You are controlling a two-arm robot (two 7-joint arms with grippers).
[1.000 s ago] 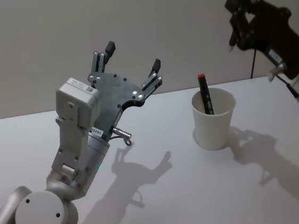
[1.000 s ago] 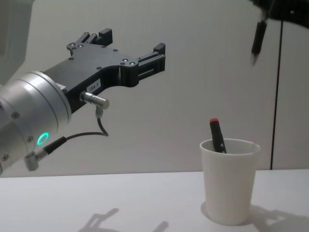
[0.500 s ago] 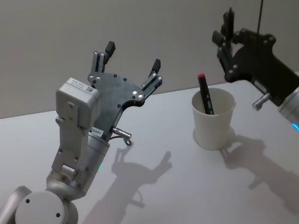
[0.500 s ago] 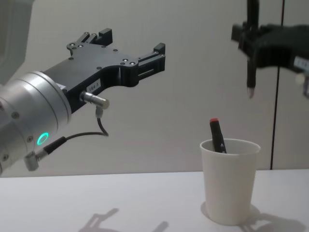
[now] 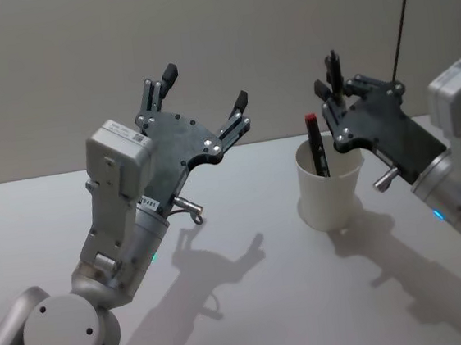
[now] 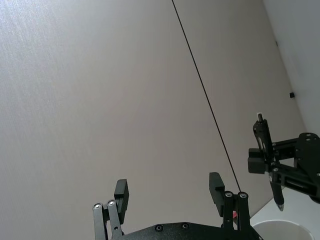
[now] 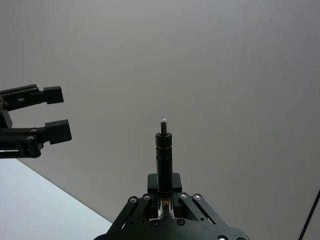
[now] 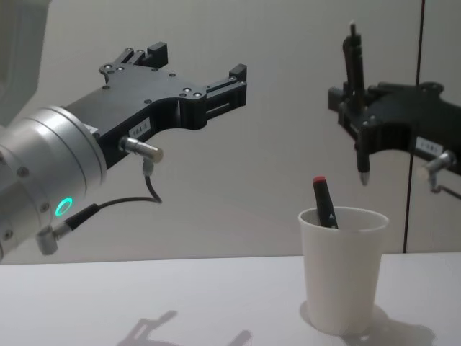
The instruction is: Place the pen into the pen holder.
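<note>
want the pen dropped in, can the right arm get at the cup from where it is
Probably yes. The right gripper holds the pen upright just above the cup; only the red-capped pen inside narrows the opening.

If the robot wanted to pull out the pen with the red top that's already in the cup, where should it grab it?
Probably the red-capped pen by the short upper part above the rim of the white cup, coming straight down from above. The pen leans against the cup's wall, so the gripper should tilt to match it, fingers either side of the barrel.
</note>
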